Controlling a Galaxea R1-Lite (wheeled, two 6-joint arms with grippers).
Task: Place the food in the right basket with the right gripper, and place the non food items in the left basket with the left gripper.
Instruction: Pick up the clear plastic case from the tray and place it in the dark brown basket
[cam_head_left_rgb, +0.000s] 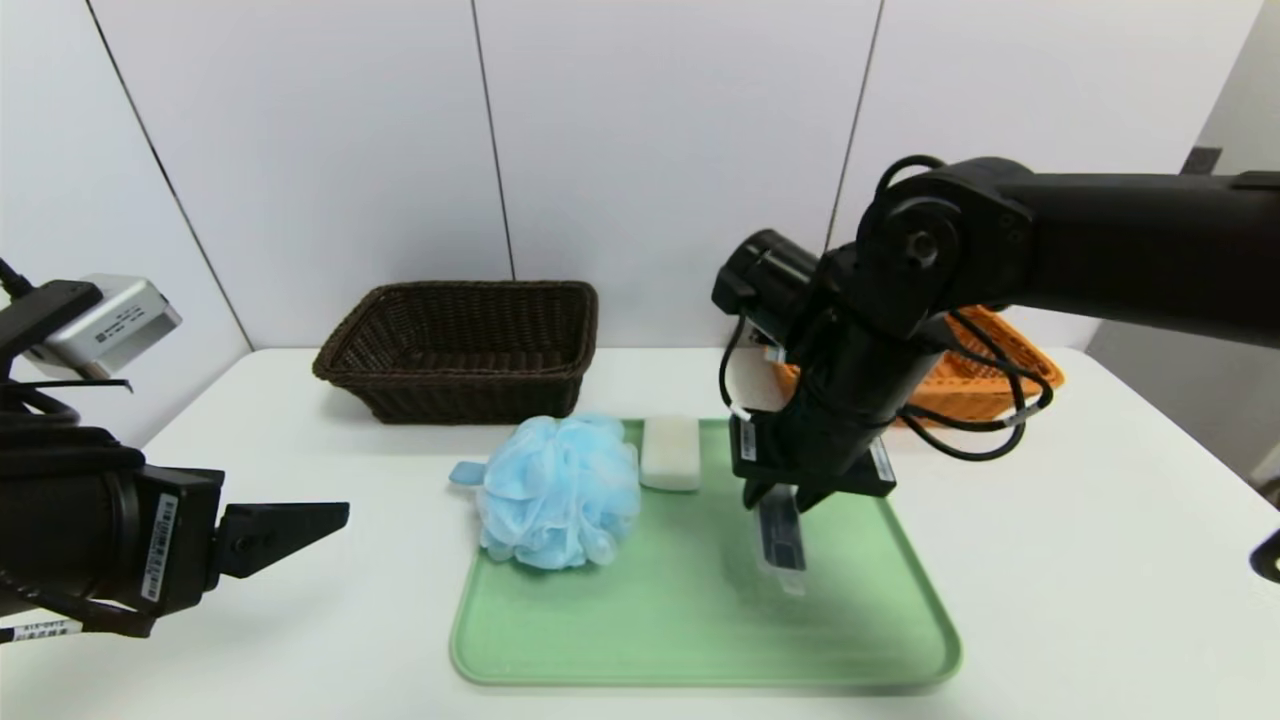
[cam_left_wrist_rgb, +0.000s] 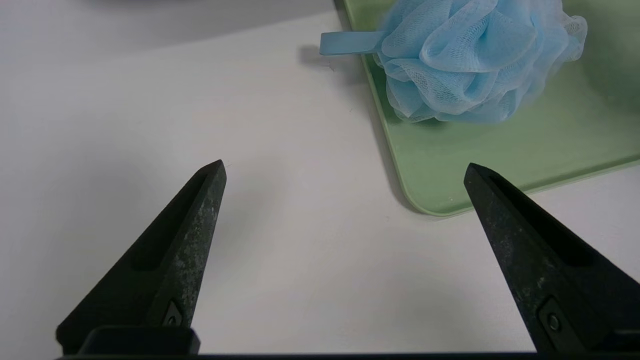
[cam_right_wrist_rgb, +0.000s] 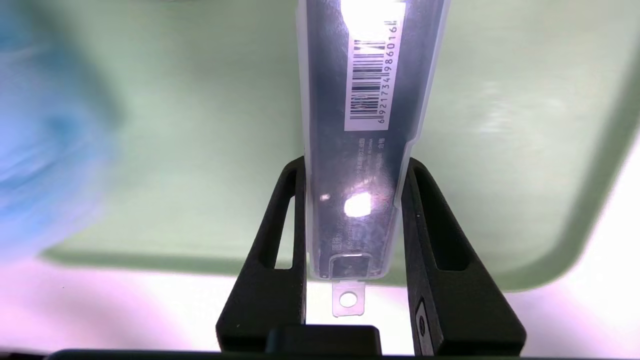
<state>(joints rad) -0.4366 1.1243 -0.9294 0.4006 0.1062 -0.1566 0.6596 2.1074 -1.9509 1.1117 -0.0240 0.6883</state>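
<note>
In the head view, a slim grey case (cam_head_left_rgb: 781, 540) is gripped by the right end effector (cam_head_left_rgb: 785, 500) over the smooth green tray (cam_head_left_rgb: 700, 620); the dark brown (cam_head_left_rgb: 460, 345) woven basket appears unfilled, the orange (cam_head_left_rgb: 990, 385) one is mostly hidden by the arm. No loaf is seen. In the left wrist view, the left end effector (cam_left_wrist_rgb: 345, 170) is held wide apart above the tabletop (cam_left_wrist_rgb: 150, 100), near the fluffy mesh pouf (cam_left_wrist_rgb: 475, 55). In the right wrist view, the glossy barcoded case is clamped.

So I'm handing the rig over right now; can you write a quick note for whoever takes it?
Right tool: shut on the grey case, held above the green tray, though the case is not food.
Left tool: open, idle over the table left of the tray.
Blue pouf and soap are on the tray.
Dark basket looks empty; the arm hides most of the orange basket. No bread in view.
Left to do: sort the case, pouf and soap into the dark basket.
</note>
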